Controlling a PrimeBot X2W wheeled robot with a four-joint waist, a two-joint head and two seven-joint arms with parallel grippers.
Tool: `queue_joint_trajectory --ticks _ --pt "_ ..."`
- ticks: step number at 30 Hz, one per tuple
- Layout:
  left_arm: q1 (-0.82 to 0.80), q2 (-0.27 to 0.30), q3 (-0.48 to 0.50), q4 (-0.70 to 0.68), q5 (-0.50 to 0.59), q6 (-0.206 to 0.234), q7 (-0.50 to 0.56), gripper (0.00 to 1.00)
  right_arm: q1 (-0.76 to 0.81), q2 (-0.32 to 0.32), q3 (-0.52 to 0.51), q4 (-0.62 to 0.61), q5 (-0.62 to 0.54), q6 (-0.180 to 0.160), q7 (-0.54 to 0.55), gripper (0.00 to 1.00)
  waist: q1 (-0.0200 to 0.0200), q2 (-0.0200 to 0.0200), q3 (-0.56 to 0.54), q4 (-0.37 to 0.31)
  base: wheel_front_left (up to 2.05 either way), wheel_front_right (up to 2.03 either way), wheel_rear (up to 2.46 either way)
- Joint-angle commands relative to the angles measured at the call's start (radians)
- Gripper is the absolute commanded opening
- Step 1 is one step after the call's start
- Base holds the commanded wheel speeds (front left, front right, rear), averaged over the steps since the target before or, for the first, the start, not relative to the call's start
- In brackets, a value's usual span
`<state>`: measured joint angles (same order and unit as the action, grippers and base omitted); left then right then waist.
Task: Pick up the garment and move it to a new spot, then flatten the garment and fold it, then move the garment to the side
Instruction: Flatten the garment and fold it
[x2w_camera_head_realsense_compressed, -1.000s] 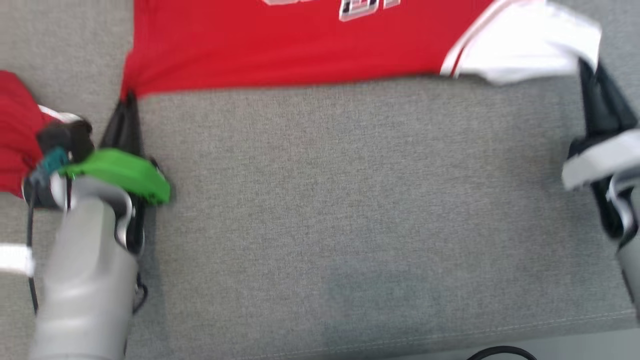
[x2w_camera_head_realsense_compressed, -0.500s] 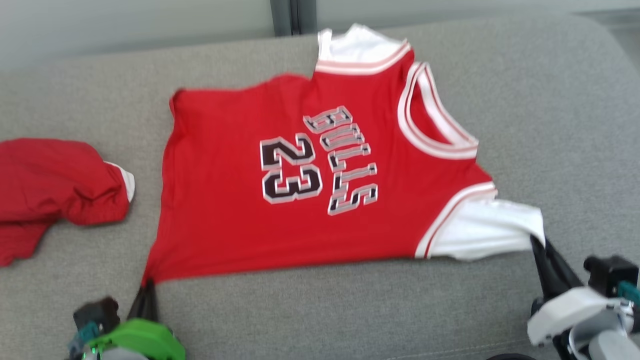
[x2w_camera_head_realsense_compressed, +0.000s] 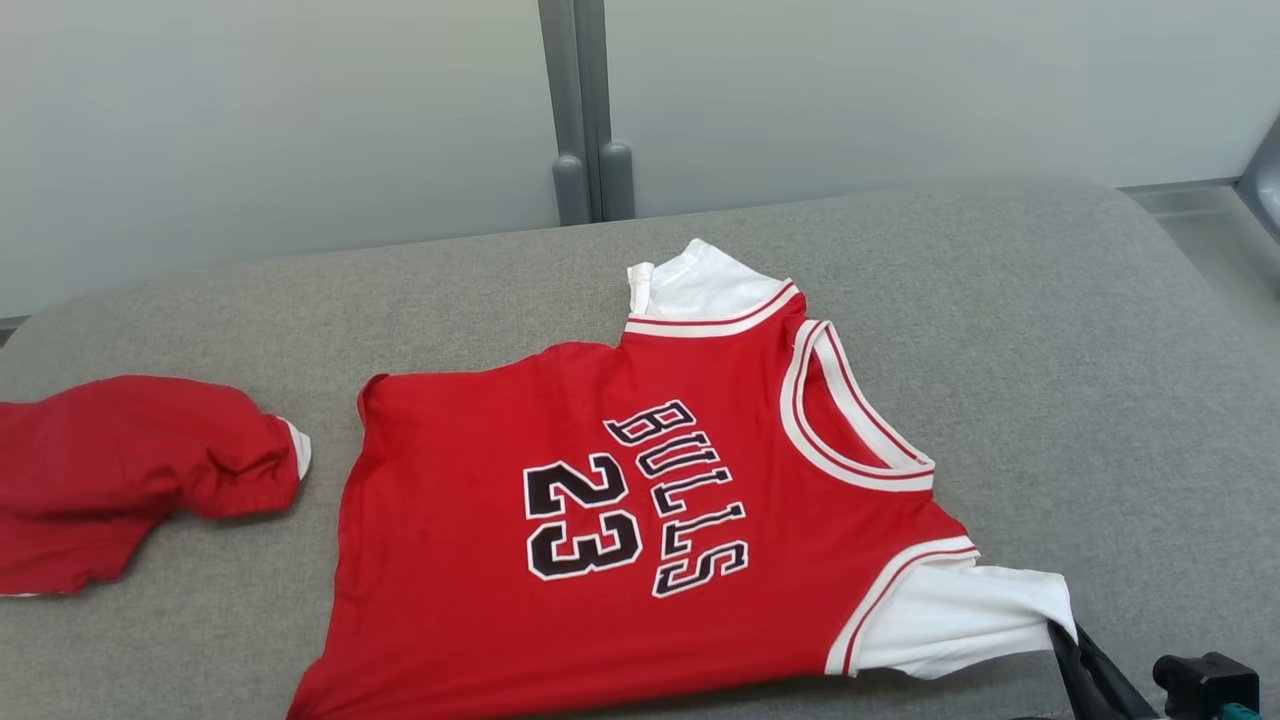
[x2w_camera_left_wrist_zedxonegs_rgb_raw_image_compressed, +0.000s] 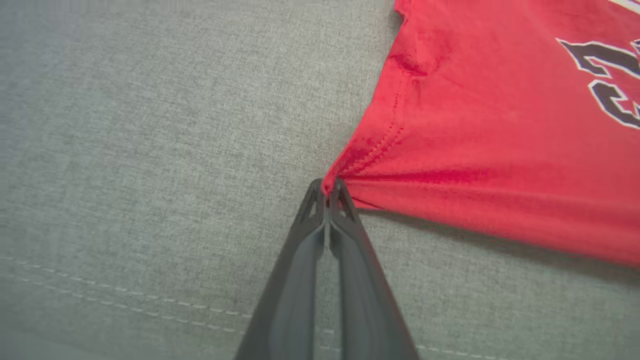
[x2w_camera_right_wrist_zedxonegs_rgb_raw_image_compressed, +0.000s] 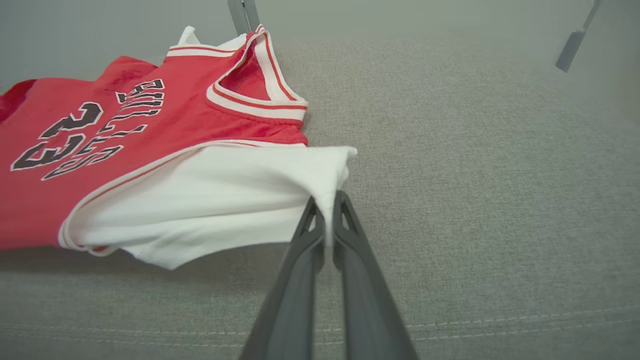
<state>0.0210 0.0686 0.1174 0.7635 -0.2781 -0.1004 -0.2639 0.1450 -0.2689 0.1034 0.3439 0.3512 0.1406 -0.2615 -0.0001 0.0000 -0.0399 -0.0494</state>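
Behind the grey fabric cushion (x2w_camera_head_realsense_compressed: 1050, 400) stands a pale panelled wall (x2w_camera_head_realsense_compressed: 250, 130), with a grey upright post (x2w_camera_head_realsense_compressed: 585, 110) at its seam. At the cushion's left end lies a crumpled red garment (x2w_camera_head_realsense_compressed: 130, 470) with a white-trimmed opening. A strip of bare cushion separates it from the task's garment.

The red Bulls jersey (x2w_camera_head_realsense_compressed: 450, 560) lies face up across the middle of the cushion, spread mostly flat. Its collar points to the cushion's right end and its hem to the left end. It carries "BULLS" and "23" in black with white outlines. White-and-red striped trim runs round the neck and armholes, and white sleeves show beyond them. The edge nearest the cushion's front is pulled into a straight, taut line and casts a thin shadow on the cushion.

Close to the cushion's front seam, the left gripper (x2w_camera_left_wrist_zedxonegs_rgb_raw_image_compressed: 327, 187) is clenched on the jersey's red hem corner (x2w_camera_left_wrist_zedxonegs_rgb_raw_image_compressed: 345, 165), its fingers pressed together. Further toward the cushion's right end, the right gripper (x2w_camera_right_wrist_zedxonegs_rgb_raw_image_compressed: 327, 205) pinches the tip of the near white sleeve (x2w_camera_right_wrist_zedxonegs_rgb_raw_image_compressed: 225, 195) and lifts it slightly off the cushion.
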Motion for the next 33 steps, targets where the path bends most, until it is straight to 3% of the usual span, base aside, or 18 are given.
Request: queue_joint_trajectory --ticks 1,7,12,22,30,31,32,33 --pt "0.018 0.027 0.025 -0.009 0.006 0.010 0.000 0.00 0.006 -0.027 -0.026 -0.006 0.006 -0.018 -0.005 0.00 0.0001 0.0000 -0.008 0.001 0.00 0.00 0.00" --pt "-0.023 0.009 0.020 -0.097 0.036 -0.012 0.000 0.00 -0.044 -0.022 -0.010 -0.033 -0.003 -0.017 -0.005 0.00 0.0001 0.0000 0.012 0.023 0.00 0.00 0.00" --pt "-0.082 -0.001 0.005 -0.126 0.050 -0.020 0.000 0.00 -0.147 -0.016 0.016 0.022 -0.016 -0.013 -0.005 0.00 0.0001 0.0000 0.049 0.039 0.00 0.00 0.00" --pt "-0.313 -0.010 -0.054 -0.047 0.089 -0.021 0.000 0.00 -0.454 -0.009 0.087 0.218 -0.057 -0.011 -0.005 0.00 0.0001 0.0000 0.201 0.071 0.00 0.00 0.00" --pt "-0.414 -0.013 -0.070 0.009 0.115 -0.010 0.000 0.01 -0.587 0.003 0.097 0.339 -0.081 -0.011 -0.005 0.00 0.0001 0.0000 0.260 0.083 0.00 0.00 0.00" --pt "-0.420 -0.013 -0.072 0.016 0.117 -0.007 0.000 0.42 -0.595 0.005 0.090 0.353 -0.083 -0.011 -0.005 0.49 0.0001 0.0000 0.263 0.083 0.00 0.00 0.00" --pt "-0.420 -0.013 -0.072 0.016 0.117 -0.007 0.000 0.42 -0.595 0.005 0.090 0.353 -0.083 -0.011 -0.005 0.49 0.0001 0.0000 0.263 0.083 0.00 0.00 0.00" --pt "-0.426 -0.013 -0.072 0.015 0.117 -0.003 0.000 1.00 -0.602 0.009 0.083 0.359 -0.085 -0.011 -0.005 1.00 0.0001 0.0000 0.265 0.084 0.00 0.00 0.00"
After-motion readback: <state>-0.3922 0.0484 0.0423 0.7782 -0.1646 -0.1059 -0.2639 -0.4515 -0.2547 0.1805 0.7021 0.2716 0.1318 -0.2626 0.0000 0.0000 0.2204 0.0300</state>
